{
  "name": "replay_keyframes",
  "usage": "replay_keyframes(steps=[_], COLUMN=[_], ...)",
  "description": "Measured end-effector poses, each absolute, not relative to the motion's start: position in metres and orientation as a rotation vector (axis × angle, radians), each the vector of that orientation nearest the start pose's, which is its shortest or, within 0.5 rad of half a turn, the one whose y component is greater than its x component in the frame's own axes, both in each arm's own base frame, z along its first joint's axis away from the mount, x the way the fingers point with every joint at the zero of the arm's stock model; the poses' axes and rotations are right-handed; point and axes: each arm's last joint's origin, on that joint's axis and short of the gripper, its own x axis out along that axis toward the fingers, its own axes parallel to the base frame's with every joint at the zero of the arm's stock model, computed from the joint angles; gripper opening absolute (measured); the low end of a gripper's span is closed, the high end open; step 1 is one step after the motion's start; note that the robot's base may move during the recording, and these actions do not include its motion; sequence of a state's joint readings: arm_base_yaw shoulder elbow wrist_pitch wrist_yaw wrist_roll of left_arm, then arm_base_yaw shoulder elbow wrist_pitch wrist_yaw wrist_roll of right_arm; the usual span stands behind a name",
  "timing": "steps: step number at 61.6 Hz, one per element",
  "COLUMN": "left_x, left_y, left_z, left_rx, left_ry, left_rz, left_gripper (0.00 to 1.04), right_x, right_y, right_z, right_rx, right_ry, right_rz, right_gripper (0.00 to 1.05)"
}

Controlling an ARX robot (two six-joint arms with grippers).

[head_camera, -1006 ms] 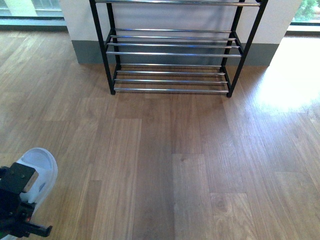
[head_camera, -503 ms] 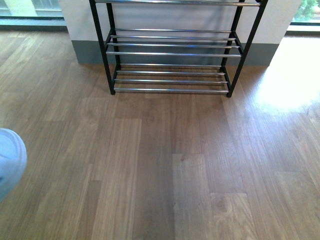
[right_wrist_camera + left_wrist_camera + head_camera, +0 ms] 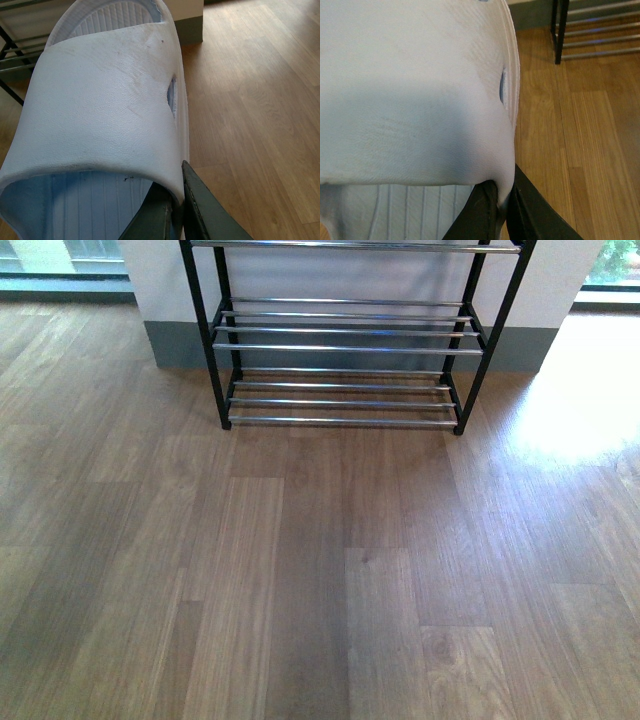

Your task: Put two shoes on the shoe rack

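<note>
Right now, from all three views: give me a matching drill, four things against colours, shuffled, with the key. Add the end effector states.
Things:
1 rack frame
2 rack bars
3 right slide
4 floor

Colours:
A pale blue-white
B brown wood
C black
D shiny chrome

Pairs: 1-C, 2-D, 3-A, 4-B.

The right end effector is shut on the strap edge of the right slide. The left end effector is shut on the strap edge of the left slide. Neither arm shows in the front view.
</note>
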State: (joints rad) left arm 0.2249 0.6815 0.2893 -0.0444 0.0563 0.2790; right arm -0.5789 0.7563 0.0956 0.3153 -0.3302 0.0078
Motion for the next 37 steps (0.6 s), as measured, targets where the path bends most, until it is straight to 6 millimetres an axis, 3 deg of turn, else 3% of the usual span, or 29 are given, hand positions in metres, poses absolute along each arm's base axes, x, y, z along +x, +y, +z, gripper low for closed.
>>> replay_keyframes(steps=[19,37], left_x=[0.132,0.128], left_y=[0.005,0.0], left_z=[0.205,0.207], left_rx=[0.144,0.101], left_ry=[0.34,0.315], left_rz=[0.14,0.135], left_gripper=[0.02,0.02], right_x=[0.129,0.129], right_y=[-0.073,-0.073], right_z=[0.149,0.149], right_rx=[0.16,0.16], right_ry=[0.31,0.31], right_rz=[-0.248,-0.247], right_gripper=[0.02,0.02])
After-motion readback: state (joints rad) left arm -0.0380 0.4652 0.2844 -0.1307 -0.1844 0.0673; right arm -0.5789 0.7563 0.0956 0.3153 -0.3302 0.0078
